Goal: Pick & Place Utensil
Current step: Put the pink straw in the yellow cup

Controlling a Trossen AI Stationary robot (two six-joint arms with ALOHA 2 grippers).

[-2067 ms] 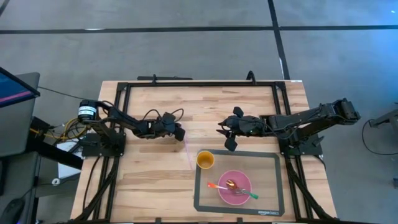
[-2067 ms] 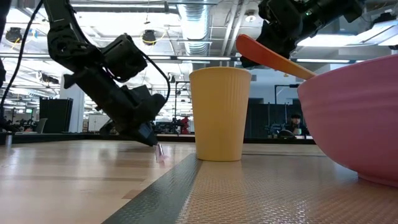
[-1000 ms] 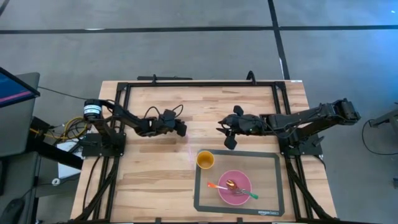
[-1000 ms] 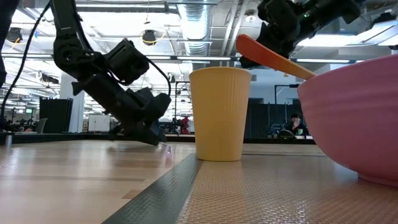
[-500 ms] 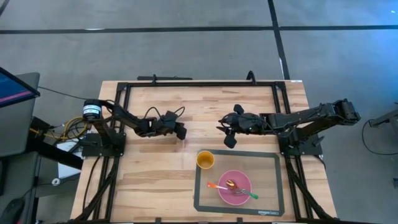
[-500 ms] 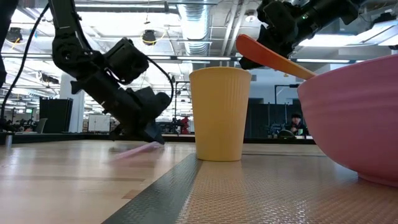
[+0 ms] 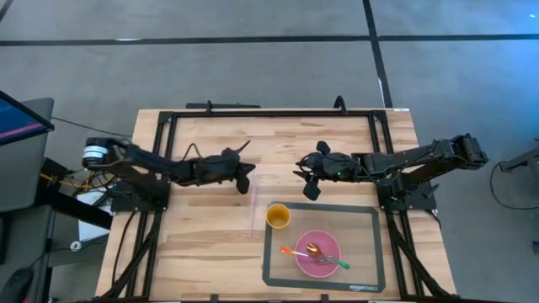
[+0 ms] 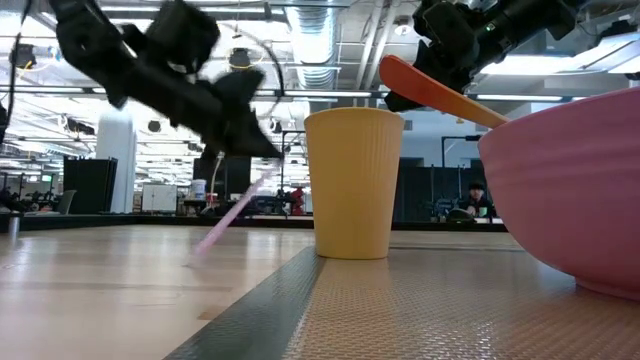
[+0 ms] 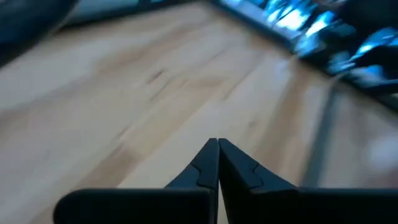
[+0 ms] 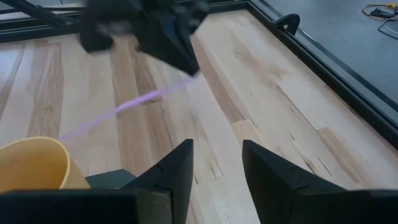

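My left gripper (image 7: 245, 179) (image 8: 268, 150) is shut on a thin pink straw (image 8: 228, 215) (image 10: 124, 106), left of the yellow cup (image 7: 279, 216) (image 8: 353, 182). The straw slants down from the fingers toward the table's near side. My right gripper (image 7: 309, 180) (image 10: 216, 167) hovers open beyond the cup's far side and touches nothing. The cup stands upright on a dark mat (image 7: 364, 268) beside a pink bowl (image 7: 317, 252) (image 8: 570, 190). The bowl holds an orange-handled utensil (image 8: 430, 90), a green-handled one and a spoon. My left gripper pinches the pink straw at its upper, far end (image 8: 272, 172) (image 10: 191, 77) between the two fingertips, slanting down from the table's left. That end is lifted. The straw hangs tilted, its lower end (image 8: 192, 262) at the tabletop; whether it touches, I cannot tell.
The mat with cup and bowl fills the table's near right. A black frame (image 7: 269, 113) runs around the wooden tabletop (image 7: 202, 244), which is bare on the near left. Beyond the table, the low view shows a large hall.
My left gripper has risen from the tabletop, still shut on the straw, while its arm has stretched out lower and longer. The straw's held end has lifted with it. The straw has gone from lying flat to tilting steeply, with its near end staying low.
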